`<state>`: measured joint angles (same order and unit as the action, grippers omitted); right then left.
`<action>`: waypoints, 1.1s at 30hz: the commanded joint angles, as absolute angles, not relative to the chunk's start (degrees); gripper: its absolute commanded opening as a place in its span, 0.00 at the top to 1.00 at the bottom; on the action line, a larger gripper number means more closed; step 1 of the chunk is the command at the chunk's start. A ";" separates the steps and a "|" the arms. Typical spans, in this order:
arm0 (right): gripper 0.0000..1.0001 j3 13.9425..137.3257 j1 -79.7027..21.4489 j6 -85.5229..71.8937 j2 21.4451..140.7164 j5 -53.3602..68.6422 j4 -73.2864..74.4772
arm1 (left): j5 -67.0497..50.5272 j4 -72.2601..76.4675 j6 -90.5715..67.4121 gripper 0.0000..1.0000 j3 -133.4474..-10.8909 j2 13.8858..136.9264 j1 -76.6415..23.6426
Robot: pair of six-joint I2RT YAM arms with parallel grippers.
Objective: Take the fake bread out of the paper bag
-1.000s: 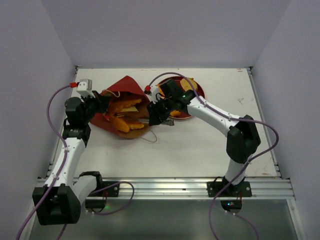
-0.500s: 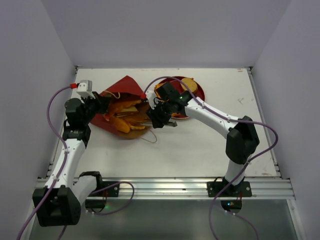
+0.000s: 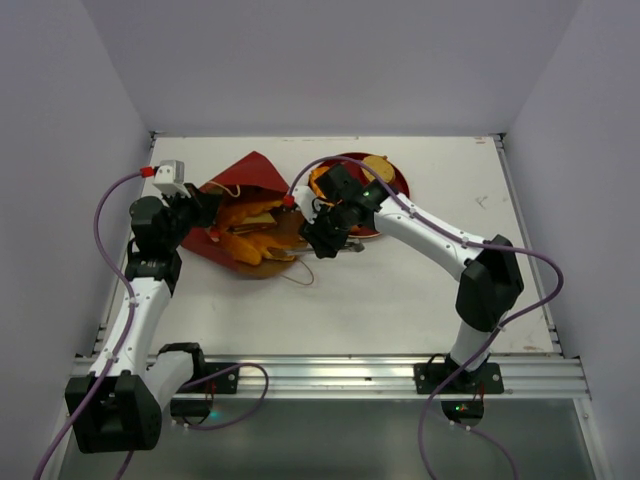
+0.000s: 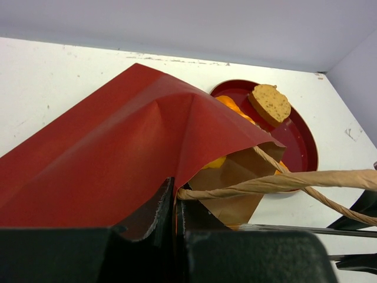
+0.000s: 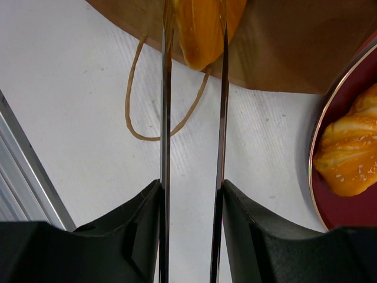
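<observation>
The dark red paper bag [image 3: 250,172] lies on its side at the left, its brown mouth facing right. Several golden pieces of fake bread [image 3: 250,235] show inside it. My left gripper [image 3: 200,210] is shut on the bag's upper edge [image 4: 118,147] beside a cord handle [image 4: 283,183]. My right gripper [image 3: 295,240] reaches its long thin metal tongs to the bag's mouth. In the right wrist view the tongs are open over a long orange bread [image 5: 200,41] that pokes out over the brown paper.
A round dark red plate [image 3: 397,181] sits right of the bag, holding a seeded round slice [image 4: 270,103] and a braided roll [image 5: 350,156]. A loose cord handle [image 5: 138,112] loops on the table under the tongs. The metal rail [image 3: 330,372] runs along the near edge.
The right wrist has shifted slightly toward the near right, its tongs still at the bag's mouth. The left arm and bag have hardly moved.
</observation>
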<state>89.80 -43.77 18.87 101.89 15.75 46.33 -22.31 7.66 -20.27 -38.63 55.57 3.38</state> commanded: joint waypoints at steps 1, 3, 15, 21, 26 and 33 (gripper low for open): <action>0.53 92.99 -43.68 20.48 100.81 16.70 47.81 | -22.50 9.84 -18.98 0.92 -38.32 54.32 3.87; 0.53 93.42 -43.77 20.65 101.68 16.52 48.25 | -22.41 9.84 -18.98 0.92 -38.32 54.32 3.87; 0.51 95.10 -45.35 21.00 104.94 13.36 48.96 | -22.68 9.93 -18.90 0.92 -38.14 54.41 3.87; 0.51 95.27 -46.14 21.53 106.00 11.34 49.22 | -22.76 10.02 -18.90 0.92 -37.97 54.40 3.87; 0.54 95.01 -46.67 21.62 105.91 9.85 48.96 | -22.68 10.02 -18.90 0.92 -37.97 54.32 3.87; 0.83 95.27 -46.85 21.18 105.56 9.32 49.31 | -22.59 10.02 -18.81 0.92 -37.97 54.23 3.87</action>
<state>92.77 -46.50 20.86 106.54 10.37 49.23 -22.35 7.68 -19.92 -38.24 55.24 3.38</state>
